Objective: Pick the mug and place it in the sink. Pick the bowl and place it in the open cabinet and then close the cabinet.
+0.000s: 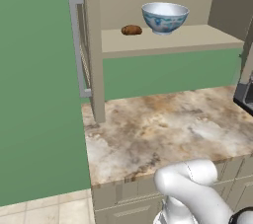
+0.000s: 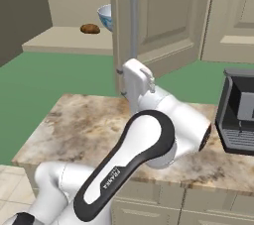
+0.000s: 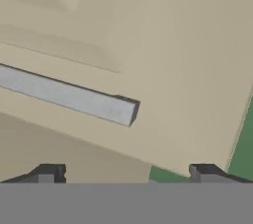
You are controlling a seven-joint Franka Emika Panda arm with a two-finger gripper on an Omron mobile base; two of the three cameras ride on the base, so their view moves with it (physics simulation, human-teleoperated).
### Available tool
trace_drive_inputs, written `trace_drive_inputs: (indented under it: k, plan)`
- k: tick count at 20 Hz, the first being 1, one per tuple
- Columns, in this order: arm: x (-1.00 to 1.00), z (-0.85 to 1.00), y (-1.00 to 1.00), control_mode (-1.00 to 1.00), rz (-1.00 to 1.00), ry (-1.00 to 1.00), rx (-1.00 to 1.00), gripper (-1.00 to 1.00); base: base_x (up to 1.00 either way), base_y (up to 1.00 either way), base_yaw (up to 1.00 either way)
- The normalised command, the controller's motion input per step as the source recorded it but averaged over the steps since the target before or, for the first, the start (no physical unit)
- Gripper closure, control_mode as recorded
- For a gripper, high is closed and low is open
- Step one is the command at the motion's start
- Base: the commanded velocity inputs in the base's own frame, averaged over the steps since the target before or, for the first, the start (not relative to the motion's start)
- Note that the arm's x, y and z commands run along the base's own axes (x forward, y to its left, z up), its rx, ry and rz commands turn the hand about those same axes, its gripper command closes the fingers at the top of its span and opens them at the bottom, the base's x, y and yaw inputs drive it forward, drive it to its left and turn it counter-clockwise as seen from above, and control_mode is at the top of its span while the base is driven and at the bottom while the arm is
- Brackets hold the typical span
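One step left, by the look of it: closing the cabinet [image 1: 163,45]. Bowl [image 1: 164,17] already on the inner shelf, upper centre of the left base frame, beside a small brown lump [image 1: 131,30]. Gripper [image 3: 128,171] spread wide, empty, close to the open door [image 3: 163,70] and its silver handle [image 3: 69,95] (hand view). Next: pushing the door shut. Dark appliance [image 2: 238,120] at right edge of the right base frame.

Kitchen: marble-look counter [image 1: 163,124], beige cabinet [image 2: 163,16], bowl [image 1: 164,17] on shelf [image 1: 197,40].
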Motion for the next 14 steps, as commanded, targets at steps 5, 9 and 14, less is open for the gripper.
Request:
trace_drive_inputs:
  k: [5, 9, 14]
  plan:
    - [0.31, 0.00, 0.80, -1.00, -0.01, -0.22, -0.09, -1.00, 0.00, 0.00, 0.00]
    - [0.62, 0.00, 0.62, -1.00, -0.04, -0.20, -0.13, -1.00, 0.00, 0.00, 0.00]
    - [0.85, 0.12, 0.16, -1.00, -0.11, -0.24, -0.15, -1.00, 0.00, 0.00, 0.00]
